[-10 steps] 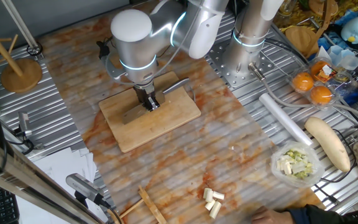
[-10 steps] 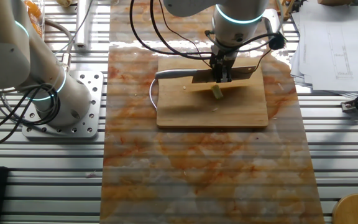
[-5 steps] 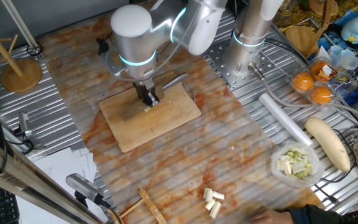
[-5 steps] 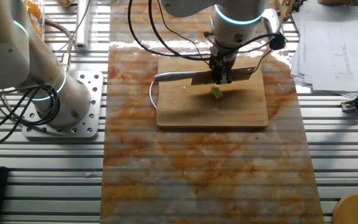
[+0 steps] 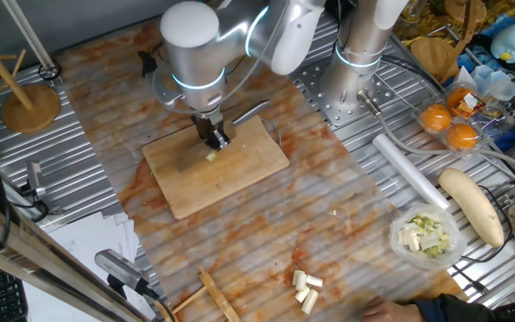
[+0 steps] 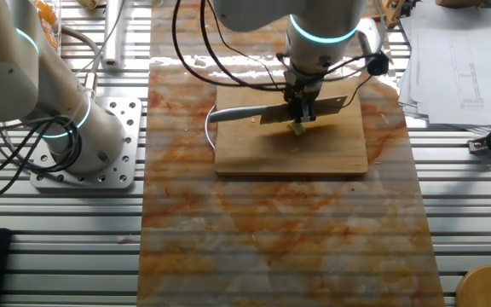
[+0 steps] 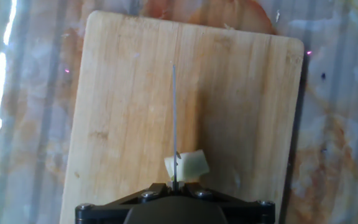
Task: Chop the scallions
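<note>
Hand view shows the scallions (image 7: 187, 165) as one pale stub on the cutting board (image 7: 129, 106), with the knife (image 7: 174, 118) seen edge-on and its blade crossing the stub's left part. Compared with a second ago, I see the blade has stayed at the same height and shifted sideways over the stub, so I judge a fresh cut is being lined up rather than finished. From the other fixed view, my gripper (image 6: 301, 109) is closed on the knife, which hangs level just above the stub. The board lies on the desk (image 6: 280, 230). Earlier cut pieces (image 5: 306, 290) lie close together near the desk's edge.
</note>
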Motion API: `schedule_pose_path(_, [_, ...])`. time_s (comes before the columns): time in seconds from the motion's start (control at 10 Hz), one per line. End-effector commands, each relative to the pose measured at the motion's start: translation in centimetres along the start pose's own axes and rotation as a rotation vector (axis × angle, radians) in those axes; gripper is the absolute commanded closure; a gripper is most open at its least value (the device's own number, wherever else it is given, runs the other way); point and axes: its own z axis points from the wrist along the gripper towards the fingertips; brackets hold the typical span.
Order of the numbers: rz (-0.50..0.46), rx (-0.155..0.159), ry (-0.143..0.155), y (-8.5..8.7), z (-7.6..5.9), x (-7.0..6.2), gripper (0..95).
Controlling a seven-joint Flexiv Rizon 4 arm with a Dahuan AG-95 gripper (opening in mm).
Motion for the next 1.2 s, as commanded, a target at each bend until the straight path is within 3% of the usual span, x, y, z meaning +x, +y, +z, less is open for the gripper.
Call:
schedule_pose_path(0.1, [0.019,-0.005,-0.032,0.1,2.2,-1.3,95.0])
schedule_pose_path(0.3, [0.043,0.009,-0.022,1.2,3.6,-3.2,95.0])
schedule_pose_path(0.4, [0.033,0.029,-0.026,1.2,3.7,-3.6,95.0])
schedule_pose_path(0.5, [0.013,0.066,-0.012,1.2,3.7,-3.7,95.0])
schedule_pose_path(0.7, [0.024,0.041,-0.027,1.2,3.8,-3.8,95.0])
schedule_pose_path(0.9, [0.014,0.022,0.002,1.5,1.1,-3.1,95.0])
schedule_pose_path(1.1, [0.006,0.004,0.007,1.9,-1.7,-2.0,95.0])
schedule_pose_path(1.2, [-0.006,0.004,0.014,2.0,-2.5,-1.5,95.0])
